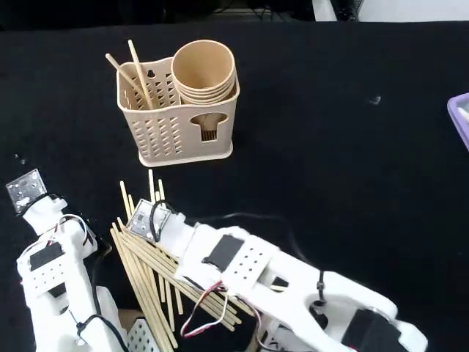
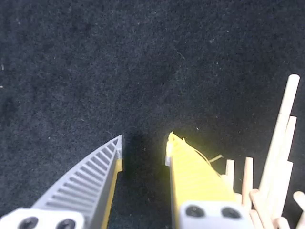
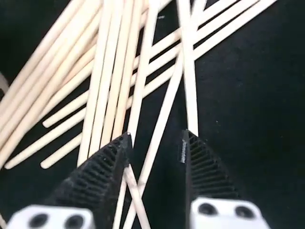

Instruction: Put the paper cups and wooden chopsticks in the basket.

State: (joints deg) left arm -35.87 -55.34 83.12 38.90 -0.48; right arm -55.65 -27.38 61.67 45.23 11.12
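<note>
Black table everywhere, and the right arm sprawls across the loose wooden chopsticks, covering the middle of the pile. From above its dark fingers are lost against the cloth. Up close, the right gripper stands parted over the pile, one stick in the gap, nothing clamped. The basket sits just beyond the pile, holding stacked paper cups and two leaning sticks. The left gripper is spread over bare cloth beside the pile's ends. A purple object is cut off at the edge.
</note>
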